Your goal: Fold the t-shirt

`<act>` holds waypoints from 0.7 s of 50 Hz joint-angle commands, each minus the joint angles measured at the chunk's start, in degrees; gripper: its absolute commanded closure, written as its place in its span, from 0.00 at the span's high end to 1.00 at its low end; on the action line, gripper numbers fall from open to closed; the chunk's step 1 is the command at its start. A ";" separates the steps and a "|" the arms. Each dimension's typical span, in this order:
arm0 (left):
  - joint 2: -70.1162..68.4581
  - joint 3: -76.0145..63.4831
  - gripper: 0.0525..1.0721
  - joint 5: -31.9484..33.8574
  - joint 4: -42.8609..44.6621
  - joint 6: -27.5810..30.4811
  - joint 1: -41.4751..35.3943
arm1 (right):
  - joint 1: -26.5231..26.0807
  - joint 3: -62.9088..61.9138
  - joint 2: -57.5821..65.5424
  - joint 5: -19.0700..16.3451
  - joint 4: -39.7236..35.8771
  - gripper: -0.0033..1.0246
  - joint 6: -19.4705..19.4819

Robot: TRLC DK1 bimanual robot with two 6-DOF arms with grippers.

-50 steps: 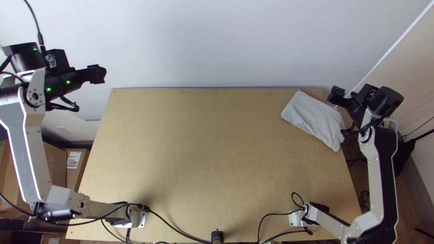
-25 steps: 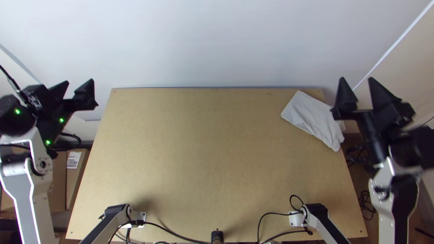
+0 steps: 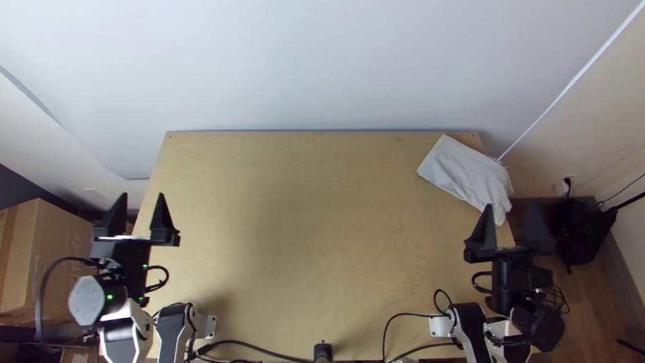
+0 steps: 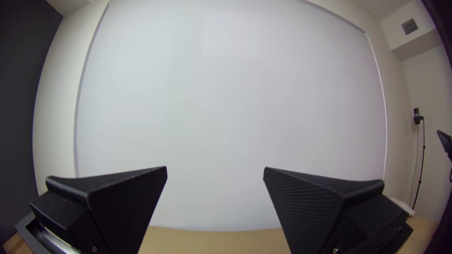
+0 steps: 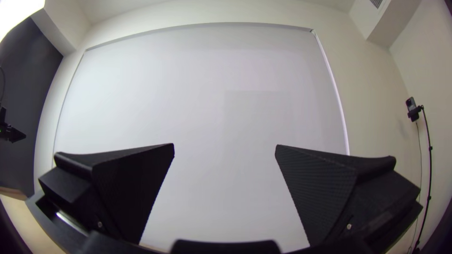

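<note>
T-shirt (image 3: 460, 171) lies at far right corner of table (image 3: 302, 215), in compact, flattened bundle, light grey, wrinkled toward its near right end, edge along table's right side. Left gripper (image 3: 142, 202) at table's left edge, fingers wide apart, nothing between them, well apart from shirt. Right gripper (image 3: 512, 210) near table's right edge, fingers also spread, grasping nothing; one fingertip overlaps shirt's near end in top view, contact not clear. Pale wall panel (image 4: 226, 103) beyond table. Cardboard box (image 3: 50, 252) off left side.
</note>
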 commanded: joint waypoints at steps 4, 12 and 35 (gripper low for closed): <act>-10.40 -13.38 0.96 -0.29 2.10 -0.88 0.47 | 0.50 -9.35 -4.95 0.43 2.58 0.96 -0.54; -13.04 -19.01 0.96 -0.38 2.10 -0.88 0.56 | 0.68 -16.30 -5.04 0.43 2.93 0.96 0.25; -13.04 -30.79 0.96 -0.29 1.92 -2.73 -2.87 | -0.73 -20.07 -5.04 1.04 -18.78 0.96 3.86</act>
